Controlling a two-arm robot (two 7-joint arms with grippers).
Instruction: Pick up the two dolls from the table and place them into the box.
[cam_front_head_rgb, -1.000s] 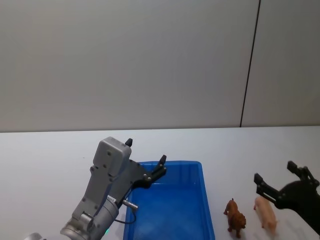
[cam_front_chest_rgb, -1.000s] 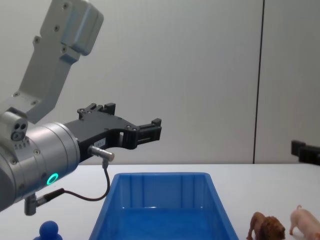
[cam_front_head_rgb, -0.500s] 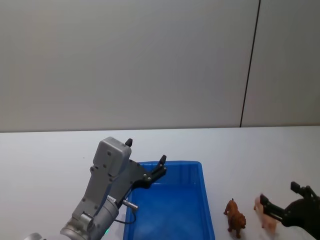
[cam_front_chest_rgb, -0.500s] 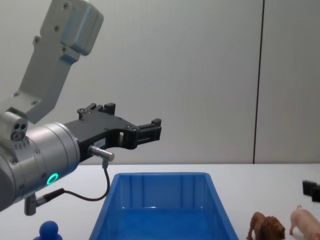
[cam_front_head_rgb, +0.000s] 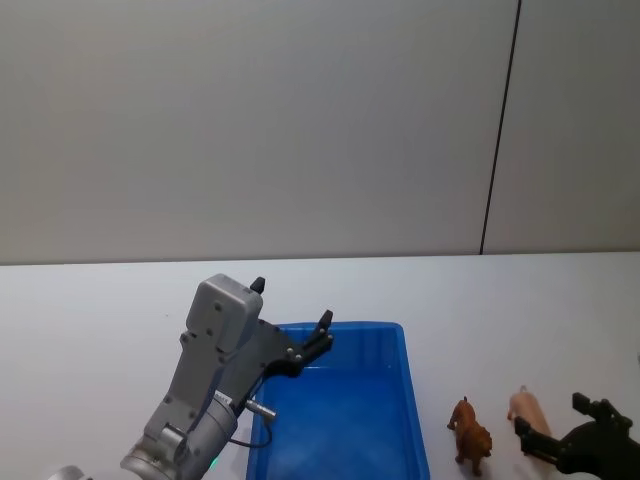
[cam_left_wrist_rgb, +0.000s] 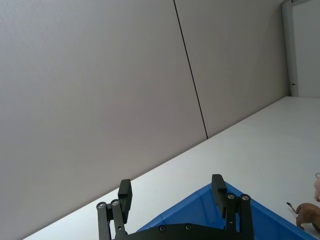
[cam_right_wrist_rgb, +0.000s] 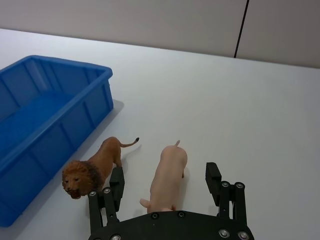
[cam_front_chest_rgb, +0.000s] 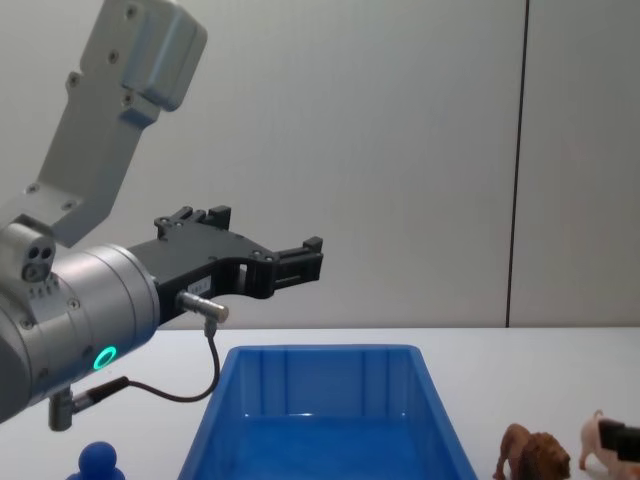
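Note:
A pale pink pig doll (cam_right_wrist_rgb: 169, 172) and a brown maned lion doll (cam_right_wrist_rgb: 92, 167) stand side by side on the white table, right of the blue box (cam_right_wrist_rgb: 65, 62). My right gripper (cam_right_wrist_rgb: 165, 177) is open and low over the pig, one finger on each side of it, without touching it. The head view shows the pig (cam_front_head_rgb: 527, 408), the lion (cam_front_head_rgb: 470, 435) and the right gripper (cam_front_head_rgb: 552, 420) at the lower right. My left gripper (cam_front_head_rgb: 292, 303) hangs open in the air above the box's (cam_front_head_rgb: 340, 326) far left corner, holding nothing.
A dark blue round-headed figure (cam_front_chest_rgb: 98, 460) stands on the table left of the box (cam_front_chest_rgb: 320, 351), under my left arm. A grey wall rises behind the table. The bare white tabletop (cam_right_wrist_rgb: 240, 100) stretches beyond the dolls.
My right gripper has come down and toward me, from above the table to straddling the pig. The left arm, box and dolls have not moved.

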